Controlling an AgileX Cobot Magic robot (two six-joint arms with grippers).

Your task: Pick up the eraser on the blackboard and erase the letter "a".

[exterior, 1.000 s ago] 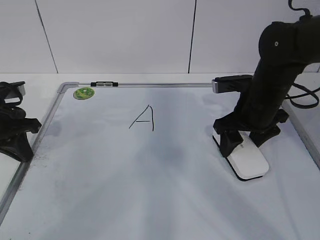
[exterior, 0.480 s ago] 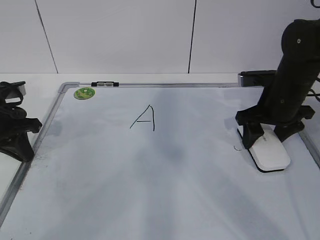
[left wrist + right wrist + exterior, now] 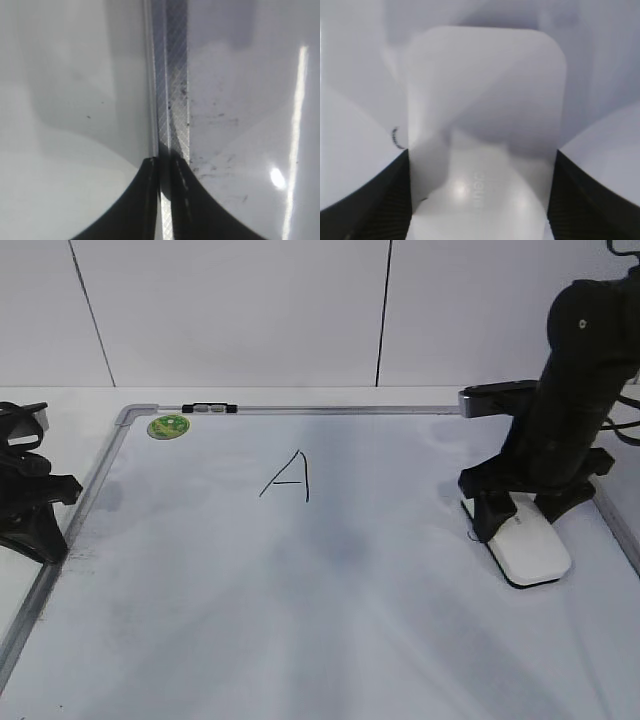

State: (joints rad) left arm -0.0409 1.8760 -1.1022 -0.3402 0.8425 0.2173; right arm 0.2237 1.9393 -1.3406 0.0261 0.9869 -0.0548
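Note:
The white eraser (image 3: 530, 550) lies flat on the blackboard (image 3: 300, 620) at the right side. My right gripper (image 3: 520, 513) is shut on the eraser's middle, one finger on each long side. In the right wrist view the eraser (image 3: 485, 100) fills the middle between the jaws (image 3: 480, 165). Of the letter "a" only a small curved black stroke (image 3: 470, 534) shows beside the eraser's left edge; it also shows in the right wrist view (image 3: 395, 138). The rest is hidden or gone. My left gripper (image 3: 40, 530) is shut and empty at the board's left frame (image 3: 172, 75).
A larger capital "A" (image 3: 288, 478) is drawn in the board's upper middle. A round green magnet (image 3: 168, 426) sits at the top left corner, next to a black clip (image 3: 209, 408) on the top frame. The right frame runs close to the eraser.
The right gripper slid the eraser to the right across the board, then a little back to the left. The small black stroke came into view. The left arm has not moved.

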